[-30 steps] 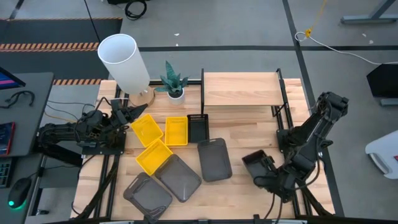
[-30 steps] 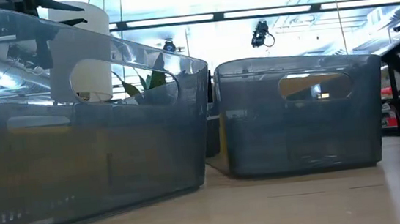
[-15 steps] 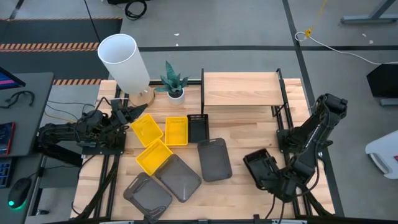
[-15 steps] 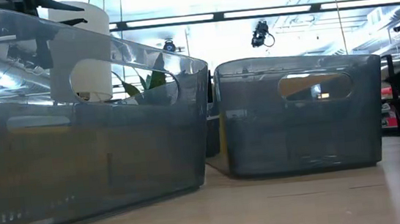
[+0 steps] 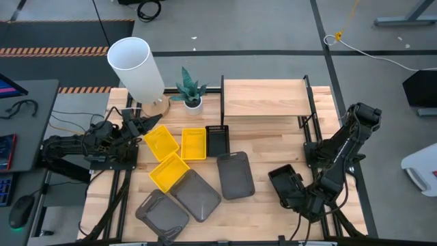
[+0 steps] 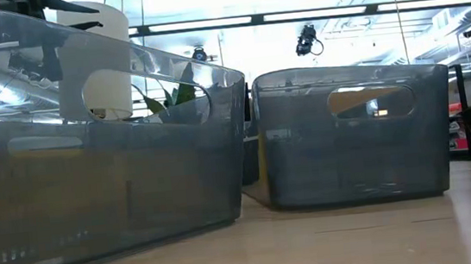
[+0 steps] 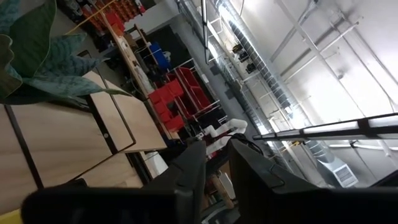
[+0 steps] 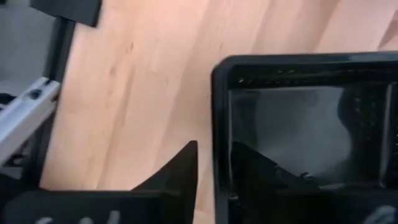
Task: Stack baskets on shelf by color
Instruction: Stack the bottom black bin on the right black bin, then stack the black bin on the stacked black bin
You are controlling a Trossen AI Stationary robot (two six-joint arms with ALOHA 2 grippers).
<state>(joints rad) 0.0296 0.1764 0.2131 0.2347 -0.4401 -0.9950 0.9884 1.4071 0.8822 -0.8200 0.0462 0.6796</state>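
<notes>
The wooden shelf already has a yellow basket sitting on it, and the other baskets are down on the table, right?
Not quite: the high view shows the shelf holding no basket at all. The yellow baskets are all down on the table with the others.

My right fingers sit at a black basket on the worktop near its front right corner (my grip is hidden under the wrist). My left fingers touch nothing. The shelf stands bare.
</notes>
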